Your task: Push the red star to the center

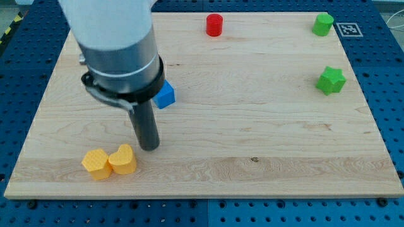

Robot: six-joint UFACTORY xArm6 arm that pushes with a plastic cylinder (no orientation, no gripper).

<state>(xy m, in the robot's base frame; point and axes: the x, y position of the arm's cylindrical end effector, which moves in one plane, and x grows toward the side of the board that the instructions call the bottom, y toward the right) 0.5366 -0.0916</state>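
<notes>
Starting at the view's bottom: two yellow blocks are seen touching each other, a yellow hexagon-like block [95, 164] and a yellow heart-like block [123, 160], near the worktop [252, 132] edge. My tip [149, 148] is set down just beside the heart-like one, to its upper right, with a small gap; contact cannot be confirmed.

The tool is a bare rod, so nothing is clenched or grasped; only pushing is possible.

Further up, a blue block [165, 96] is partly hidden behind the arm housing. A green star [331, 81] is placed at the view's right.

At the top edge, the only red block [214, 25] in sight is found, well apart from the tip. It is a cylinder, not the red star, which is likely hidden behind the arm. A second green block [323, 24] is in the top right corner.

Task is judged not started: the red star has to be pushed toward the centre.

Risks:
- The blue block could be clipped on the way up, since it lies close to the rod's path.
- An off-centre push could let the star slip sideways off the tip.
</notes>
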